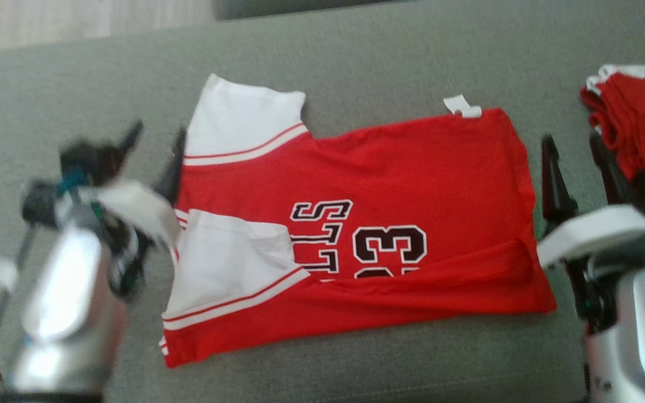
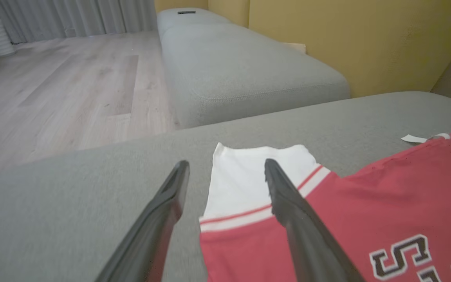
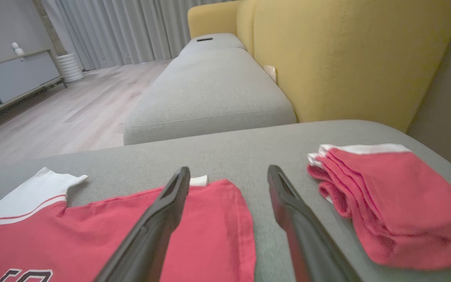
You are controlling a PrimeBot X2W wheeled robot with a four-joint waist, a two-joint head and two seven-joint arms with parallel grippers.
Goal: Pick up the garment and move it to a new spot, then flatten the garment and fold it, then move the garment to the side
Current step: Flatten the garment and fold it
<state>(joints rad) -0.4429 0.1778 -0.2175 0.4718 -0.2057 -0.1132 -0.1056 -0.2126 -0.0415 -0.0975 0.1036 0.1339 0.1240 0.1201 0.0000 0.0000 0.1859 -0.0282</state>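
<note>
Grey sofa (image 1: 356, 61), red garment (image 1: 412, 168), wooden floor (image 2: 61, 90)

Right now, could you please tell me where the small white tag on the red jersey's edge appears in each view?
Head view: white tag right of centre, at the far edge of the jersey.
Left wrist view: tag near the right edge, mid-height.
Right wrist view: tag near centre.
Shared landmark: the far white sleeve.
</note>
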